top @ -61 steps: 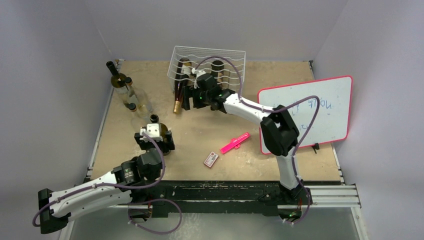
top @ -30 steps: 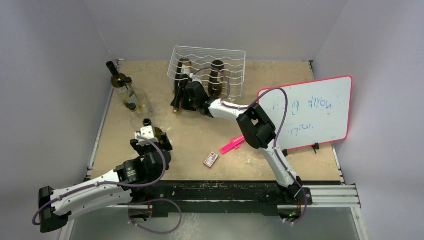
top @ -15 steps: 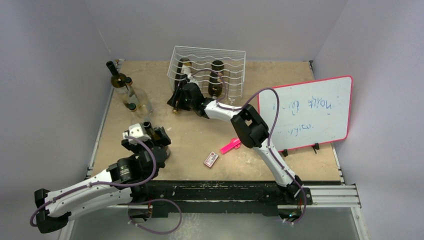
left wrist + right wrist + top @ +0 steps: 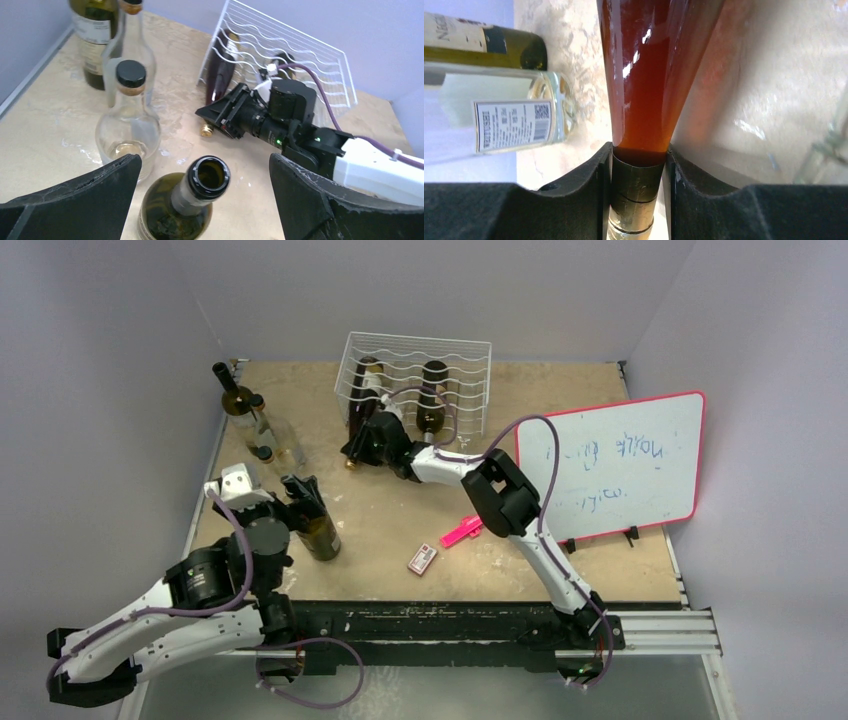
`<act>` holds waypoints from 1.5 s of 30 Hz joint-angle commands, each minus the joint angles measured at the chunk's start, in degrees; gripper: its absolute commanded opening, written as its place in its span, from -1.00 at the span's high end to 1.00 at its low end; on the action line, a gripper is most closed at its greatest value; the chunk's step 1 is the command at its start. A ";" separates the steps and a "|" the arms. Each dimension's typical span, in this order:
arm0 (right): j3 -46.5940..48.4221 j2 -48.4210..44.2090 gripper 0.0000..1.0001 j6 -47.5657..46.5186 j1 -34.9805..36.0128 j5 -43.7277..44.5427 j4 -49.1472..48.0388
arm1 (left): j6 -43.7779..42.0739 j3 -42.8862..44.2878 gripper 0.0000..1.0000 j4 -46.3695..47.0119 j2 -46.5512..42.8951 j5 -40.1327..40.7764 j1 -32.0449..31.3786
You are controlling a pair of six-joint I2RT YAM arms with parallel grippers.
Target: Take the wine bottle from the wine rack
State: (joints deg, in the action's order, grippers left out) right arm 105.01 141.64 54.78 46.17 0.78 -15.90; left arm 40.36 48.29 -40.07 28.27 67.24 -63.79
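"Holding tight, is it?" asks Sam. "From the top I can't tell. The right hand (image 4: 356,446) just looks like a black lump at the front of the rack (image 4: 440,348)."

"Its own camera tells," says Pip. "Both fingers (image 4: 574,197) press on the neck of the wine bottle (image 4: 649,75), one on each side. The hand is nearly shut. The top view is too small to show that."

"Where is the wine bottle?"

"In the left end of the rack. It lies tilted, with its gold tip down by the tabletop (image 4: 560,390). A dark bottle (image 4: 432,390) lies in the rack next to it."

"And the left hand (image 4: 202,165)?"

"Wide open. Its camera shows a green bottle (image 4: 175,220) standing between the fingers, and neither finger touches it. The hand holds nothing. Clear bottles (image 4: 129,115) stand just past it."

"What shows only from the top?"

"A whiteboard (image 4: 620,465) on the right. There is also a pink thing (image 4: 465,530) and a small card (image 4: 423,559) in the middle."

"What changed?"

"Two seconds ago the right hand was just to the right of the wine bottle. It slid left to the wine bottle. The left arm swung back and to the left, so more of the green bottle shows now. The wine bottle has not left the rack."
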 commanded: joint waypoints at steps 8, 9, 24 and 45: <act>-20.87 -19.89 0.76 -7.45 3.57 -7.76 -2.71 | -24.06 13.81 -1.00 11.39 7.69 -17.83 0.02; -22.77 -21.69 0.80 -8.06 3.57 -8.93 -2.19 | -25.98 14.45 -1.00 12.60 8.54 -18.60 -0.01; -43.83 -50.71 1.00 -27.86 -2.44 -34.64 15.23 | -56.72 9.78 -1.00 25.87 17.70 -40.84 -0.02; -42.56 -67.96 1.00 -39.93 -12.94 -38.25 39.67 | -75.37 -0.39 -1.00 36.39 41.27 -54.79 0.44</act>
State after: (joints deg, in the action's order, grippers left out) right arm 57.74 78.04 15.92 33.69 -35.27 23.44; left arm -32.18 47.97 -12.32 66.74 13.43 -63.77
